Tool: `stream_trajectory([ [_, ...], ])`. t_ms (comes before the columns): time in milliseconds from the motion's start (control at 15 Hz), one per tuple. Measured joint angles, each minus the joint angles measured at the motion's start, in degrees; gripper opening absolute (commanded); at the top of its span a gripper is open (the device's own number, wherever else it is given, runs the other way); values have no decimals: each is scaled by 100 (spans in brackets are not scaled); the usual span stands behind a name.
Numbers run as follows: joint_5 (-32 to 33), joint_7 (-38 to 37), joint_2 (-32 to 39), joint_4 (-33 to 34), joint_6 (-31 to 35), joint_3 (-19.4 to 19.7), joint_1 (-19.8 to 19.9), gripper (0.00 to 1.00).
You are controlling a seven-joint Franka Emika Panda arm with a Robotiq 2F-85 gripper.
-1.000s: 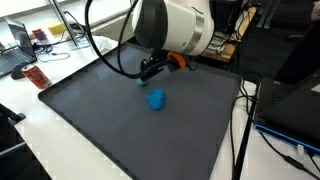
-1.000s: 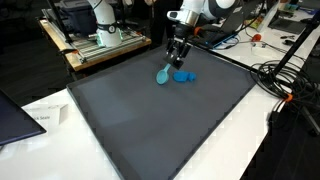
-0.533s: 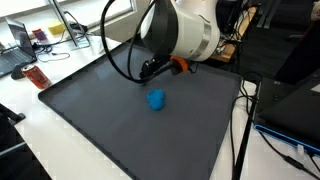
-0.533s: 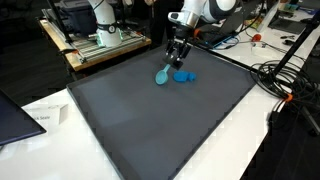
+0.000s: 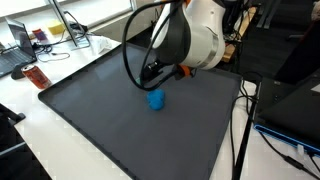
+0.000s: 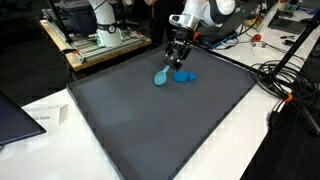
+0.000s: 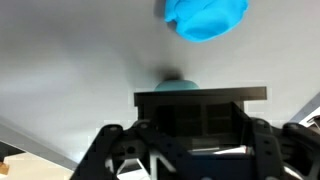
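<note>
Where they hang over the grey mat (image 6: 150, 120) | jaws narrowed, pinching pale-blue piece (image 6: 160, 76) (shape unclear) | blue lump (image 6: 184, 75) just beside

Robotics lab: a robot arm (image 6: 205, 10) hangs over a dark mat (image 6: 150, 125) on a white table (image 6: 45, 145), w/ its base on a metal cart (image 6: 100, 45) behind, a laptop (image 5: 18, 40) on a cluttered desk & cables (image 6: 285, 75) alongside.
</note>
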State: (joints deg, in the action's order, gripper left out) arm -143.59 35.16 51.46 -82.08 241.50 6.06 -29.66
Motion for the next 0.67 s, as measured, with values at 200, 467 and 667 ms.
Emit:
stream_trajectory([
  [200, 0, -66, 155, 4, 0, 273, -269, 37],
  [467, 0, -100, 322, 9, 0, 462, -455, 37],
  [667, 0, -100, 341, 8, 0, 441, -428, 37],
])
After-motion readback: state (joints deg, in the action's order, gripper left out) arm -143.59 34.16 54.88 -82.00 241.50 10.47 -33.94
